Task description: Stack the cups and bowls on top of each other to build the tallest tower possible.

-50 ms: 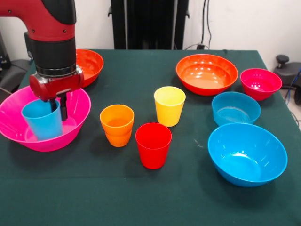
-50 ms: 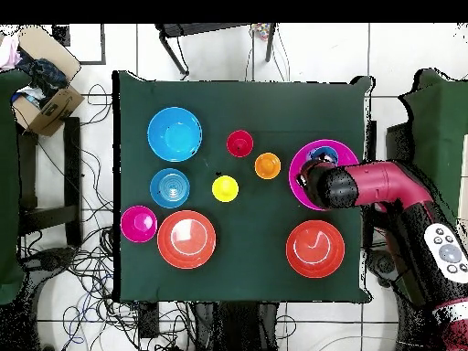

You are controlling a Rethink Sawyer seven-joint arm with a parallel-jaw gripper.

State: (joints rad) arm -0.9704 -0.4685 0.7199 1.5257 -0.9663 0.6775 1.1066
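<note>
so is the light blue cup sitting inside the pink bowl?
Yes: the light blue cup stands upright inside the pink bowl, with the gripper at its rim.

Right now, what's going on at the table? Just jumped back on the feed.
The red arm's tool is down at the rim of a light blue cup that stands upright inside the pink bowl. One finger reaches inside the cup; whether it is gripped can't be told. No tower yet: the orange, red and yellow cups and the other bowls stand separately on the table.
</note>
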